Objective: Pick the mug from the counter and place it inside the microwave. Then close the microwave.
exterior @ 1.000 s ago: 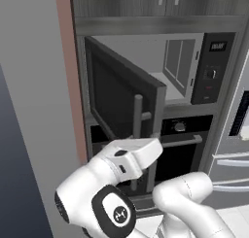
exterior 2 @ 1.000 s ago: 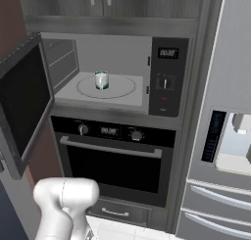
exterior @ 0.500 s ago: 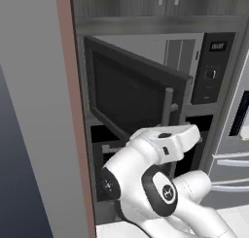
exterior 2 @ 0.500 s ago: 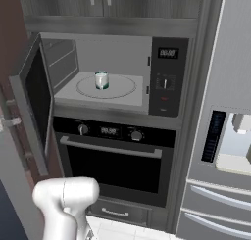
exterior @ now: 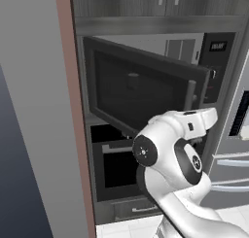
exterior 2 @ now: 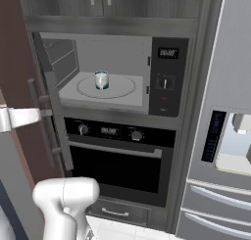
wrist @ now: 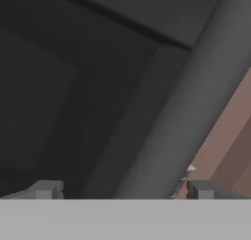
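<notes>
Mug (exterior 2: 101, 80) stands upright on the round turntable (exterior 2: 105, 87) inside the microwave (exterior 2: 105, 72), a little left of the middle of the plate and apart from the walls. The microwave door (exterior: 146, 93) is partly open. In the left base view its dark glass panel hangs out toward the camera, hinged at the left, with the vertical bar handle (exterior: 189, 96) near its free right edge; in the right base view the door is seen nearly edge-on at the left of the cavity. The control panel (exterior 2: 165, 77) sits to the right of the cavity, and the oven (exterior 2: 117, 160) is directly below it.

The white arm bends up close to the lower part of the door. In the hand view the gripper (wrist: 122, 190) is close against the dark door surface; its two fingertips (wrist: 46, 189) stand well apart, so the claw seems spread, with the door's bar handle between them.
</notes>
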